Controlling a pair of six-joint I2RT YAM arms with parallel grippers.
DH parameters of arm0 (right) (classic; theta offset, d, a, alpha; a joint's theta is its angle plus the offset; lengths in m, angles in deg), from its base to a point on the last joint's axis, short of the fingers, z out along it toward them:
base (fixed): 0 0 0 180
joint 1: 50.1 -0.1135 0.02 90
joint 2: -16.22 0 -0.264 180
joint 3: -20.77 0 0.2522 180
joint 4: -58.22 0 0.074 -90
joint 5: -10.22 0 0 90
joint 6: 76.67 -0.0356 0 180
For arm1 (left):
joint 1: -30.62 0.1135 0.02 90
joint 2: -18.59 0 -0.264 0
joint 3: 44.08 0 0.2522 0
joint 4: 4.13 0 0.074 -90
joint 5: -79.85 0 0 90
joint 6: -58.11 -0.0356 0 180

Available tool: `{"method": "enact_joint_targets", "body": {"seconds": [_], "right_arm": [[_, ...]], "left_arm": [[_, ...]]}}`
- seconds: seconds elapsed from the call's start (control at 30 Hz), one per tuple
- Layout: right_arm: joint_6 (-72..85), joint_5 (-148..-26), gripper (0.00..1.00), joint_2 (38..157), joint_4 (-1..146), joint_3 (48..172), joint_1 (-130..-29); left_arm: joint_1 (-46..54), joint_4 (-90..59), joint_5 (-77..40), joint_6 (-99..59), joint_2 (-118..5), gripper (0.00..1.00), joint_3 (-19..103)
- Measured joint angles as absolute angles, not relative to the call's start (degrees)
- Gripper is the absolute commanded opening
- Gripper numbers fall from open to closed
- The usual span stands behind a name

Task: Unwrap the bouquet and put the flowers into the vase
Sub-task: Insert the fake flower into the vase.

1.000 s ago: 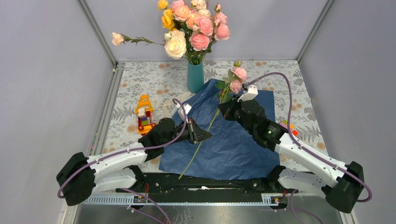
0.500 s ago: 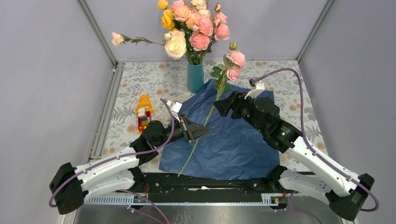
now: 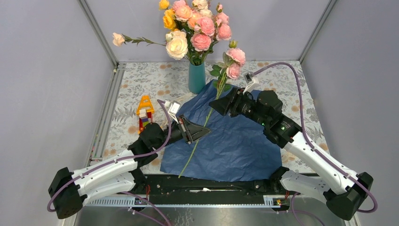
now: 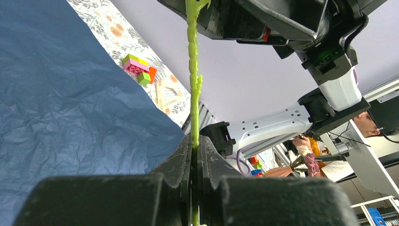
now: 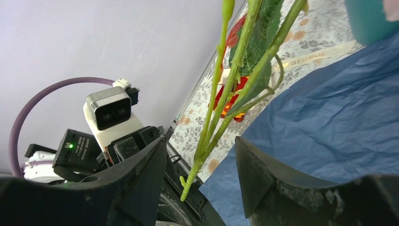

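Your left gripper [image 4: 194, 149] is clamped on the pink rose stem [image 4: 193, 84]; right gripper [image 5: 200, 157] sits spread around it, not gripping.

This is a robotics lab, arranged as a test cell. Plain grey panel walls [image 3: 47, 94] held in aluminium frame posts [image 3: 97, 33] box in a small table [image 3: 141, 80] covered with a floral cloth. Two white-and-black robot arms [image 3: 108, 165] are bolted to a black rail [image 3: 211, 184] at its near edge, with purple cables [image 5: 66, 82] looped along them. Staged props stand on the cloth: a teal vase [image 3: 196, 77] and a toy-brick model [image 3: 145, 114]. Past the cell, the left wrist view catches a person [image 4: 336, 169] seated among metal framing [image 4: 371, 207].
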State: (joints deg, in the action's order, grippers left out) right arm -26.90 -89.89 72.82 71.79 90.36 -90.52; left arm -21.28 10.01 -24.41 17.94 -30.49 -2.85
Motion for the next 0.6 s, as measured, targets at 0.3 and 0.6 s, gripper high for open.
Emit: {"method": "enact_joint_targets", "body": {"seconds": [0.3, 0.6], "right_arm": [[-28.17, -94.52, 0.32, 76.47, 69.00, 91.89, -90.44], [-27.69, -95.35, 0.00, 78.74, 68.71, 93.49, -90.44]], "left_arm": [[-21.28, 9.64, -24.39, 17.89, -30.20, 0.00, -2.85], [-21.17, 5.90, -23.47, 15.53, -30.20, 0.03, -1.65]]}}
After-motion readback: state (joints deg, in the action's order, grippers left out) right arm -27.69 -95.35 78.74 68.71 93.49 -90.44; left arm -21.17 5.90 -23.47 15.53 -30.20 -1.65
